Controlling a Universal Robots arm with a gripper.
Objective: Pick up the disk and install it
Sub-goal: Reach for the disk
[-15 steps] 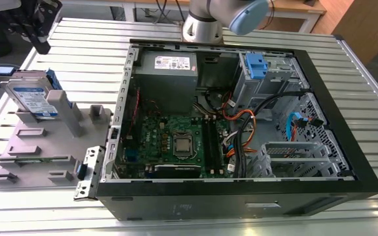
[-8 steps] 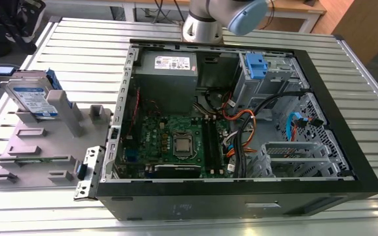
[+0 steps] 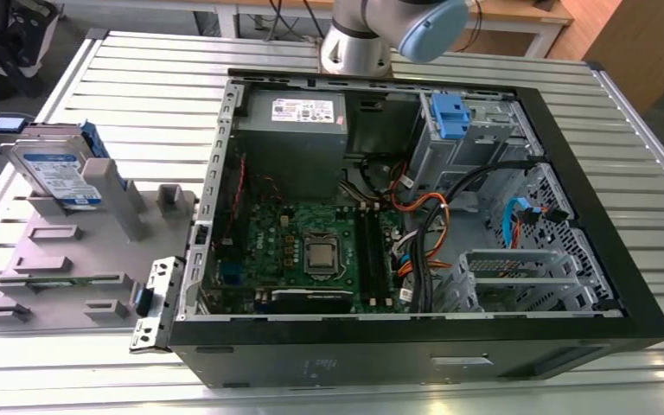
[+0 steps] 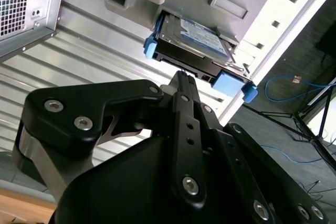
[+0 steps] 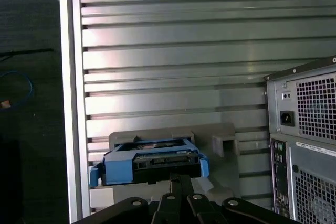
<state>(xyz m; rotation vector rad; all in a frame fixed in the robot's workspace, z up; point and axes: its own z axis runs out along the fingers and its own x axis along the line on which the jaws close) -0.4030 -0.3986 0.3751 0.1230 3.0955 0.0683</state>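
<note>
The end effector (image 4: pixel 181 77) has its two black fingers (image 4: pixel 184 108) pressed together, as far as I can tell from both wrist views. It holds nothing and touches nothing. The tips point at the disk (image 4: pixel 191 38), and the disk looks apart from them.

The disk is a silver drive with a blue frame on its edges. It stands on its edge in a slot of the grey holder (image 3: pixel 79 251), with one short end turned to the fingers in the first wrist view. The holder lies flat on the ribbed metal worktop (image 3: pixel 159 78). In the exterior view it sits at the exterior view's left, just beside the open computer case (image 3: pixel 609 259).

I think the work is at its first step: getting to the disk. The disk is not yet picked up. Inside the case, a blue bracket (image 3: pixel 450 117) sits at the top of the metal drive cage near the far wall. I cannot tell if that is the spot for the disk.

To take the disk, the fingers would need to spread wider than it is thick. They would need to line up with its two flat sides and come in straight, so they miss the holder.

In the exterior view the arm (image 3: pixel 361 39) stands at the far side of the case, and its blue cap joint leans over the case's far edge.
</note>
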